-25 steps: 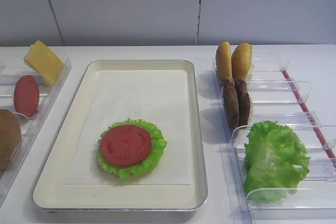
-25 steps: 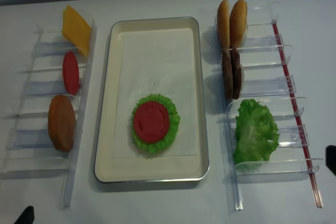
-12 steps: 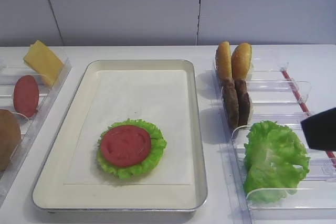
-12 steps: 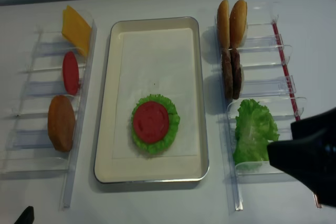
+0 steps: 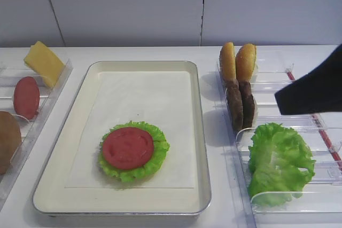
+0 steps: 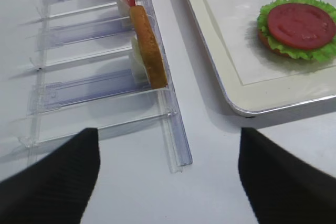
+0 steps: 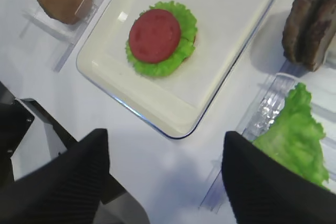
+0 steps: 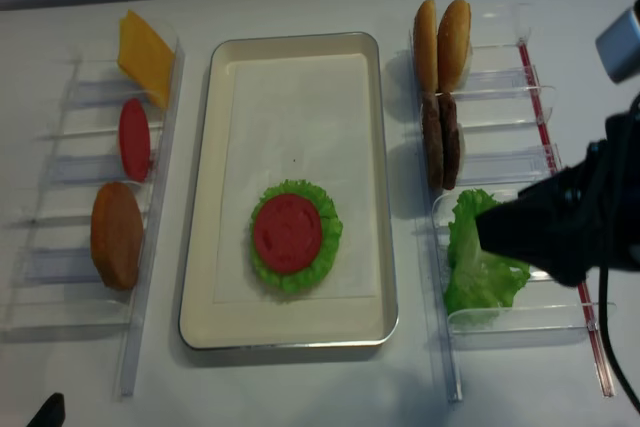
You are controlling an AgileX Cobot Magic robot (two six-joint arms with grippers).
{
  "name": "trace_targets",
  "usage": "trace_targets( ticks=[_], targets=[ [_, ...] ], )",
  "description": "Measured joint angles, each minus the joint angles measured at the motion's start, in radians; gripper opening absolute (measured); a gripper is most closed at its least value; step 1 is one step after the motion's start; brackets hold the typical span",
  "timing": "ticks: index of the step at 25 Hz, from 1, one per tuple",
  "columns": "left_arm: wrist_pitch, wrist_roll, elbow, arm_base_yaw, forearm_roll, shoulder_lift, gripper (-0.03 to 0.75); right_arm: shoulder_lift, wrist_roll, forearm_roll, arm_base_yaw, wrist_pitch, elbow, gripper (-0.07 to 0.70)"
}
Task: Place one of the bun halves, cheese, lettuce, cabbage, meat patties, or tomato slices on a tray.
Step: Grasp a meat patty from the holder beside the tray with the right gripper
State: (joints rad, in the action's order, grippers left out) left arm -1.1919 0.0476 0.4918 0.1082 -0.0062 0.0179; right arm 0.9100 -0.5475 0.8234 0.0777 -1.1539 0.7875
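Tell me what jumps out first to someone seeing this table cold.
The red tomato slice lying on ruffled lettuce in the near part of the cream tray draws the eye first. Next comes the dark right gripper, jaws open, reaching in over the right rack above the loose lettuce, with the two meat patties standing on edge just beyond.

Glossy metal tray (image 5: 201, 148) (matt paper liner (image 5: 144, 105)), clear plastic holders (image 5: 299, 93), rough grainy patties (image 5: 240, 103), smooth buns (image 5: 238, 62).
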Motion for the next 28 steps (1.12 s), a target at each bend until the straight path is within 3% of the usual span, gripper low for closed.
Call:
trace_targets(
  ticks=[7, 11, 14, 19, 28],
  targets=[
    [0.0, 0.0, 0.0, 0.0, 0.0, 0.0, 0.512, 0.115, -0.011, 0.0, 0.005, 0.006, 0.148, 0.498],
    [0.0, 0.0, 0.0, 0.0, 0.0, 0.0, 0.512, 0.191, 0.046, -0.092, 0.116, 0.03, 0.238, 0.498],
    [0.0, 0.0, 0.0, 0.0, 0.0, 0.0, 0.512, 0.257, 0.162, -0.252, 0.251, 0.08, 0.296, 0.498],
    [0.0, 0.0, 0.0, 0.0, 0.0, 0.0, 0.512, 0.389, 0.391, -0.493, 0.413, 0.107, 0.383, 0.498],
    [0.0, 0.0, 0.0, 0.0, 0.0, 0.0, 0.512, 0.601, 0.72, -0.71, 0.457, 0.097, 0.511, 0.487]
  ],
)
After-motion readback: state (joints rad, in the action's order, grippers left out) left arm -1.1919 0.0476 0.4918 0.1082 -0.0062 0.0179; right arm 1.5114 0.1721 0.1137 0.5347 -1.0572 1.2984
